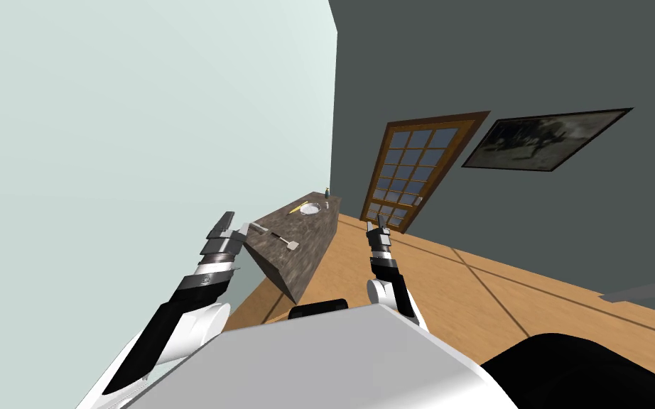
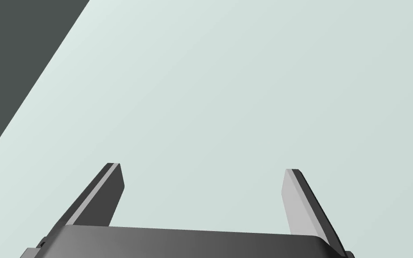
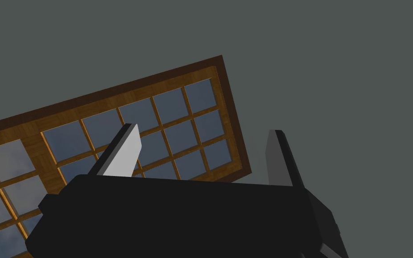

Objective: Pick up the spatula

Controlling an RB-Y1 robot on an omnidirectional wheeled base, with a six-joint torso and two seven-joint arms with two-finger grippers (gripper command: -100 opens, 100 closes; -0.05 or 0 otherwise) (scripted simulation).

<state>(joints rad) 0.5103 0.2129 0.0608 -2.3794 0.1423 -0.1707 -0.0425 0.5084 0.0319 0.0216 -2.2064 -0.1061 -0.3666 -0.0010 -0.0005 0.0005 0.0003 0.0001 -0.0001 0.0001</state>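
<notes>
Left arm (image 1: 190, 291) stretched fwd from the shoulder, forearm approx. straight, wrist in line w/ it. The left gripper (image 2: 203, 168) sits at the near corner of the counter (image 1: 313, 234), a dark stone-patterned top. Fingers (image 2: 290, 201) spread wide, about a third of the wrist view apart, nothing btwn them: released.

Right arm (image 1: 390, 273) bent at the elbow close to the body, forearm pointing fwd. The right gripper (image 1: 376, 226) hangs off the counter's far side from the left one, over the wood floor (image 1: 475, 284). Its fingers (image 3: 125, 152) also stand parted w/ nothing held: released.

Spatula (image 1: 288, 243) lies flat on the counter, dark handle and pale blade. It's to the right of the left gripper, toward the right one, so btwn the two grippers but nearer the left. Neither gripper touches it; it's apart from both.

Farther along the counter, beyond the spatula from the left gripper: a white plate (image 1: 310, 209) and past that a small bottle (image 1: 327, 192) at the far end, both well apart from the grippers. Can't tell the spatula's exact angle to the left fingers.
</notes>
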